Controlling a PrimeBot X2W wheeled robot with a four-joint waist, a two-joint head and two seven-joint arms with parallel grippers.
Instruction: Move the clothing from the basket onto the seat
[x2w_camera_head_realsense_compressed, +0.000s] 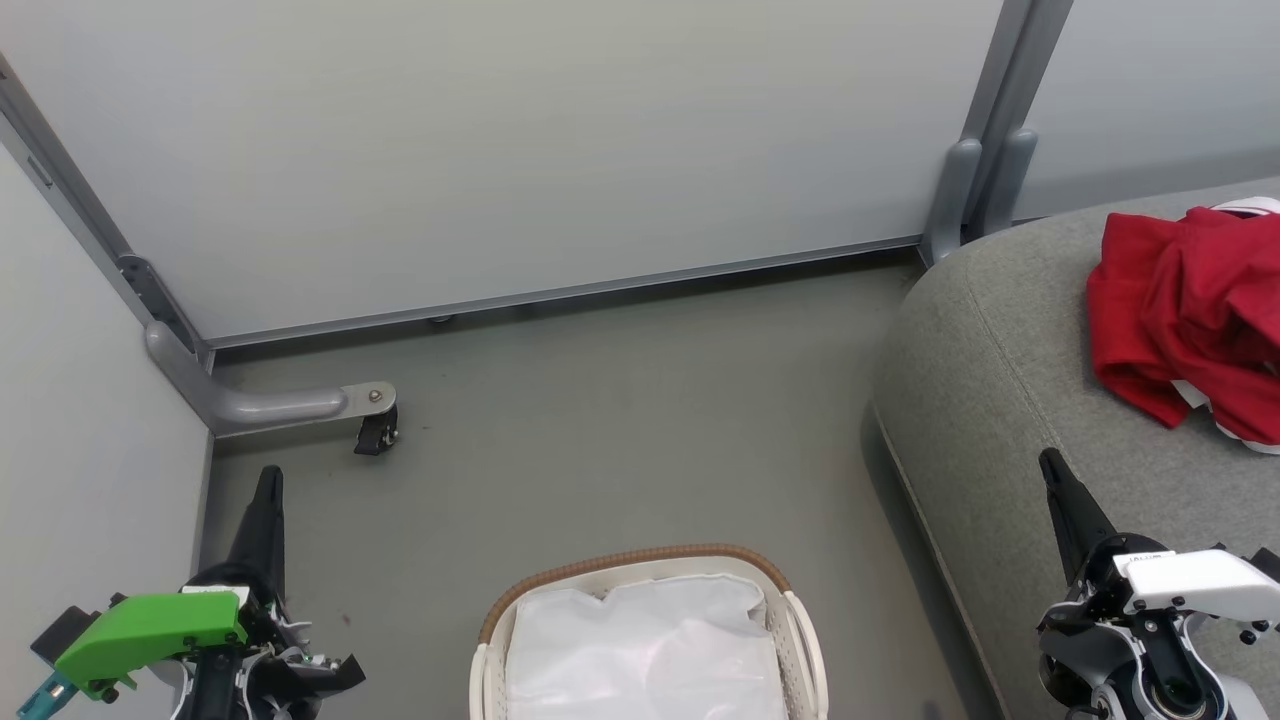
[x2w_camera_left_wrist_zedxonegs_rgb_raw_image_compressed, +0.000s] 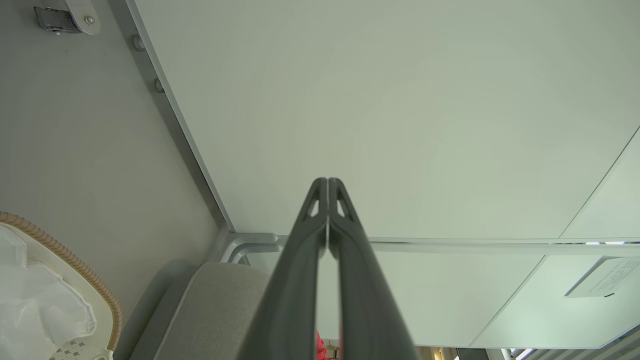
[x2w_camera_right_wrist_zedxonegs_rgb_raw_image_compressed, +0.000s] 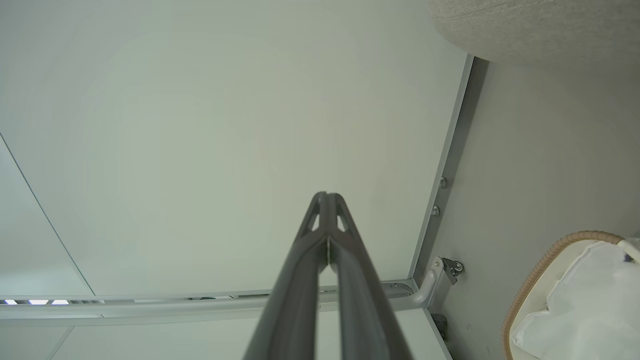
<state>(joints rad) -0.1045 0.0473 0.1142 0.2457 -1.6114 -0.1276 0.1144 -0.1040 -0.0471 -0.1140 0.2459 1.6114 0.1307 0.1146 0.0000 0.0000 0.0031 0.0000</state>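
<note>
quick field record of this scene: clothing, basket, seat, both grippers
clothing: red heap lying on the seat, at the head view's right edge
basket: on the floor, white liner inside, no red visible in it
seat: grey, to the basket's right
left gripper: shut, empty
right gripper: shut, empty

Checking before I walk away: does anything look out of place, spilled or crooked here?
Nothing stands out. The crumpled red clothing lies on the grey fabric seat, and the oval off-white basket with a brown woven rim stands upright on the floor, white liner inside.
</note>
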